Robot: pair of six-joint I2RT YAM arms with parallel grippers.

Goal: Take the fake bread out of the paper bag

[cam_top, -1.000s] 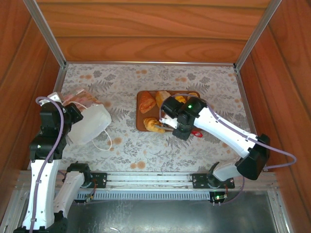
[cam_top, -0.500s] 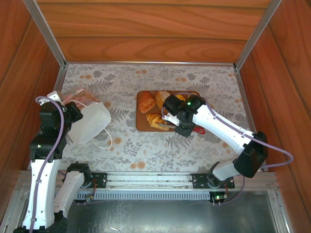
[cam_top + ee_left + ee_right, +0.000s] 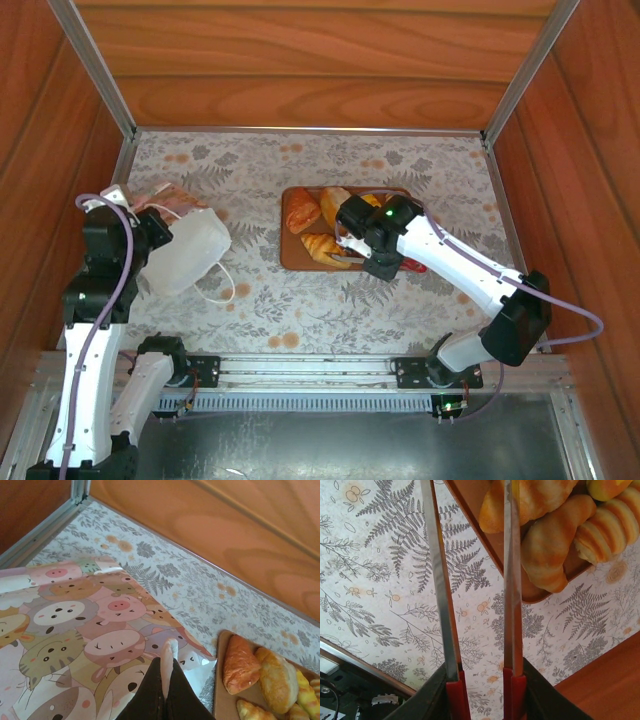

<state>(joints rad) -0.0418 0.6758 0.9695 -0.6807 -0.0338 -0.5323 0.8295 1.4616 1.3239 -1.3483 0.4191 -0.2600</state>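
**Glossy fake bread (image 3: 322, 222) on the tray (image 3: 290, 258), paper bag (image 3: 190, 255) well to its left**
We see golden to reddish-brown croissants and rolls on the brown tray, some covered by the right arm. Left of the tray, the left gripper (image 3: 169, 664) pinches the bag's edge, which is printed with pastel pig and cat faces. At the tray's near edge the right gripper (image 3: 469, 540) holds red-handled metal tongs, their tips cut off.

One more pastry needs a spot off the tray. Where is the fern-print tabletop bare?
Bare: the far strip between the brown rounded tray and the wooden back wall; the near middle between tray and base rail. Crowded: the tray, full of glossy toy pastries under the right gripper; the left side, where the white paper gift bag lies.
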